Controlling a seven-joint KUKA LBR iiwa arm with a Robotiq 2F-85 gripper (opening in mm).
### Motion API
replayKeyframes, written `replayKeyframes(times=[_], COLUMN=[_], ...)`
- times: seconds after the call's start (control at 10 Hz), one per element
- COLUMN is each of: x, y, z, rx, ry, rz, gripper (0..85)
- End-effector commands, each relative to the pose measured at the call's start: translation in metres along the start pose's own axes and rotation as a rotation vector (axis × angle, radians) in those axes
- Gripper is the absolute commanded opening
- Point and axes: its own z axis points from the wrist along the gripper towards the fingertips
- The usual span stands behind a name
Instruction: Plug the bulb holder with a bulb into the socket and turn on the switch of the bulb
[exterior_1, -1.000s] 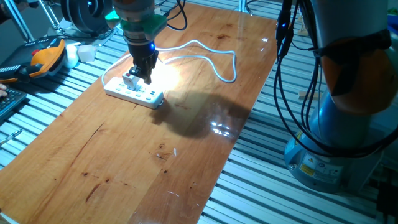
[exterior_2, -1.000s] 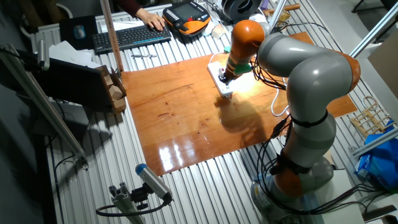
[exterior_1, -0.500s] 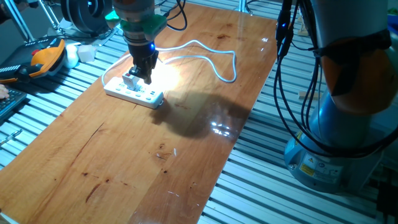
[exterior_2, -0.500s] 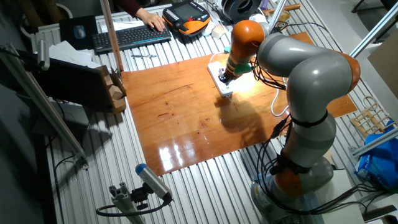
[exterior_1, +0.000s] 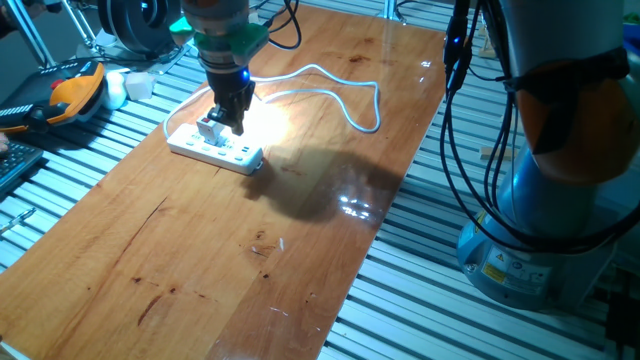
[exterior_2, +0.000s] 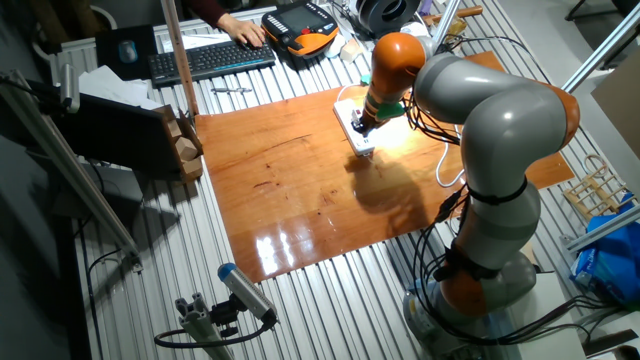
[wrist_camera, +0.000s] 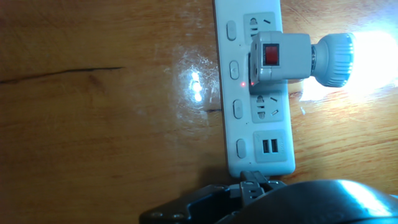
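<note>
On the table (exterior_1: 300, 230) the socket (wrist_camera: 256, 87) lies below the claw (exterior_1: 232, 122), which is shut on nothing, with the lit bulb holder (wrist_camera: 280, 57) plugged in under it, switch (wrist_camera: 272, 55) facing up.

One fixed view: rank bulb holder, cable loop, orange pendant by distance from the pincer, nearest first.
1. The bulb holder, plugged into the socket, right beside the pincer.
2. The cable loop, out on the wood towards the table's far edge.
3. The orange pendant, off the wooden top on the slatted bench, at the picture's left.
</note>
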Motion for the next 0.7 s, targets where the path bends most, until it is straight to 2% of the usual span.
replayKeyframes(times=[0.0, 0.2, 0.6], x=[-0.0001, 0.0002, 0.0007], y=[0.0001, 0.0006, 0.0021], z=[0.0007, -0.0005, -0.0005], rx=[-0.003, 0.004, -0.005], ry=[0.002, -0.004, 0.001], rz=[0.000, 0.004, 0.005], gripper=[0.0, 0.0, 0.0])
